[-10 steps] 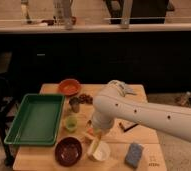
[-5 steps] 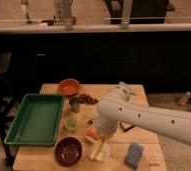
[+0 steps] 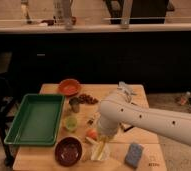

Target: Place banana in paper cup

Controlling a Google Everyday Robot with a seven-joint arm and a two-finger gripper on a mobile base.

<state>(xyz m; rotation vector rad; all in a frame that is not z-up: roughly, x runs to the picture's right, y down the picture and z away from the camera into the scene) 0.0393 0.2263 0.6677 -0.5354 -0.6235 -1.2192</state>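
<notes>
**Arm hangs over the cup, banana down in it**

Since a second ago the white arm (image 3: pixel 154 120) has hardly moved; its gripper was already over the cup then. The gripper (image 3: pixel 105 141) points down just above the paper cup (image 3: pixel 100 154), at the near middle of the table. Its jaws are closed, and the banana (image 3: pixel 102 148) hangs yellow between them, its lower end reaching into the cup. Whether the fruit already rests on the cup's bottom cannot be told, since the arm covers much of it.

Just beside the cup on the left stands a dark maroon bowl (image 3: pixel 68 150). An orange fruit (image 3: pixel 92 134) lies just behind the cup, close under the arm. A light green cup (image 3: pixel 70 122) stands further back and to the left, near the right rim of the green tray (image 3: pixel 35 120) that fills the left part of the table. Behind the green cup is a small dark can (image 3: pixel 75 104), with something reddish-brown (image 3: pixel 88 99) lying beside it. An orange bowl (image 3: pixel 69 86) sits at the far edge. A blue sponge (image 3: pixel 134 155) lies at the near right, well apart from the cup.
</notes>
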